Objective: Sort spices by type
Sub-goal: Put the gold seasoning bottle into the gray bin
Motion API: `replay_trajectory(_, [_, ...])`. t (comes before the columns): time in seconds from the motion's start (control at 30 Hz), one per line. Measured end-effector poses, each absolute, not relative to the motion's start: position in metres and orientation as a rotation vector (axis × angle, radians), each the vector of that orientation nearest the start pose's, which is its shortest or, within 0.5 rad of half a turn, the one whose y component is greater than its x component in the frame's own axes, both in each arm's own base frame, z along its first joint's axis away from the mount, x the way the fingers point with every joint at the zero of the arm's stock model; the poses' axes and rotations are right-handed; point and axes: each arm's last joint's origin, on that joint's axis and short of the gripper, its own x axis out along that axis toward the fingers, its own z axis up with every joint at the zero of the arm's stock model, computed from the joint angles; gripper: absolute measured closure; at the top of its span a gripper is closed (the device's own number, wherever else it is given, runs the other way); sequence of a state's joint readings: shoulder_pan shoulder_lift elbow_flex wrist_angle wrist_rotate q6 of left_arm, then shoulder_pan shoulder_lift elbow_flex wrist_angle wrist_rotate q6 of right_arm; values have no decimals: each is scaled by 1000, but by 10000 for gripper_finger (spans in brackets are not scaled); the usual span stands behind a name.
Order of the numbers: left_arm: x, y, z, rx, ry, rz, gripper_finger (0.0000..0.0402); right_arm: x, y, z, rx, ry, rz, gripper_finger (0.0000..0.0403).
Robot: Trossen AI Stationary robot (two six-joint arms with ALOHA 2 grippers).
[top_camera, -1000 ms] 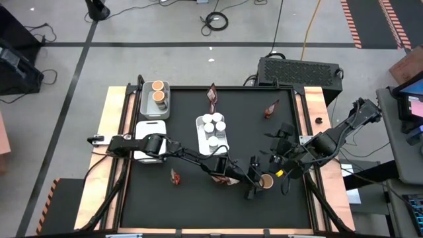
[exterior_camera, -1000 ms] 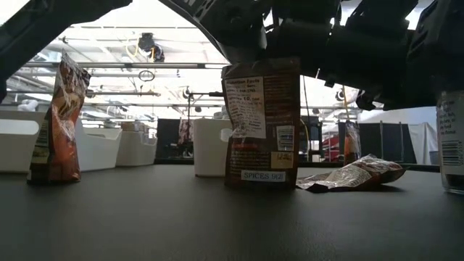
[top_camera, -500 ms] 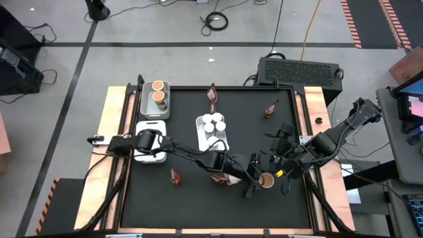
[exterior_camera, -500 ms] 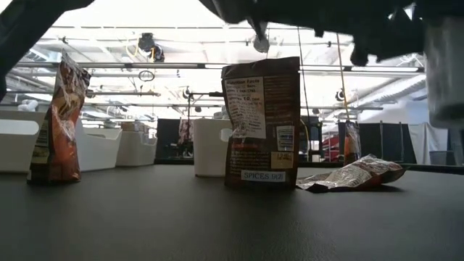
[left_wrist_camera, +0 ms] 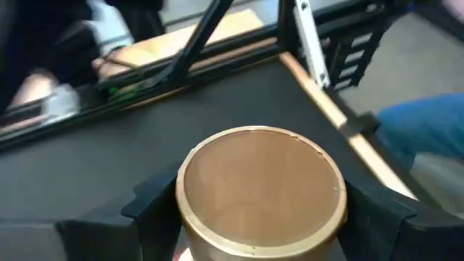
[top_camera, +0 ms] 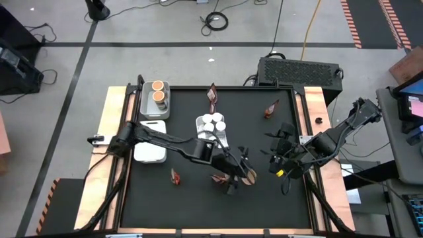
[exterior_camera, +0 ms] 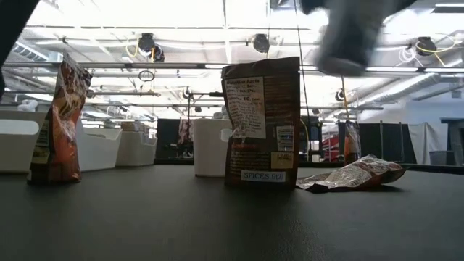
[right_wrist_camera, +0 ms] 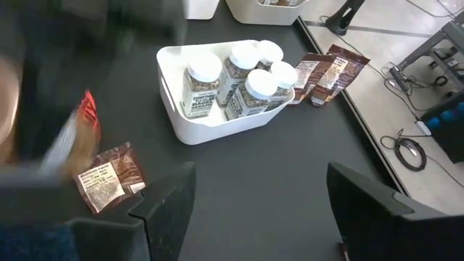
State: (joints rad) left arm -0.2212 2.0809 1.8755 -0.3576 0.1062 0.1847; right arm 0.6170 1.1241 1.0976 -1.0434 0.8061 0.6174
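blurred tub overhead, low view

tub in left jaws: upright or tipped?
Upright. The left wrist view shows the tub lid-up, its flat orange-brown top level between the left gripper's jaws, lifted off the table.

Looked like a robotics lab / industrial test hall, not a home. Grey concrete floor w/ black tape lines and orange-black hazard striping at far right. Loose cables coiled on floor beyond the black-topped work table, which sat in a wooden frame. Black ventilated equipment box at its far right corner. Low view showed high ceiling w/ trusses and bright strip lighting.
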Motion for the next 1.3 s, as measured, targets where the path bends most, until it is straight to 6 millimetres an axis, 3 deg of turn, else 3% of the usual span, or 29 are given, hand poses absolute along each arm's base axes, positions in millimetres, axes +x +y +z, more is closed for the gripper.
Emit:
replay_trajectory(0.2, [433, -87, 349, 285, 527, -218, 118, 170, 95, 318, -124, 707, -405, 138])
replay_trajectory(0.37, [384, -49, 392, 317, 588, 18, 118, 171, 95, 318, -121, 706, -407, 138])
replay_trajectory(0.57, [317, 4, 418, 175, 550, 200, 118, 171, 95, 318, -131, 707, -404, 138])
replay_trajectory(0.73, [264, 42, 393, 74, 558, 446, 118, 172, 96, 317, -140, 710, -410, 138])
replay_trajectory(1.03, [169, 70, 353, -14, 480, 903, 118, 180, 102, 308, -167, 748, -412, 138])
replay_trajectory(1.17, [144, 75, 336, -70, 399, 1146, 118, 184, 104, 304, -192, 763, -411, 138])
replay_trajectory(1.3, [137, 81, 314, -121, 318, 1321, 118, 186, 106, 302, -198, 768, -413, 138])
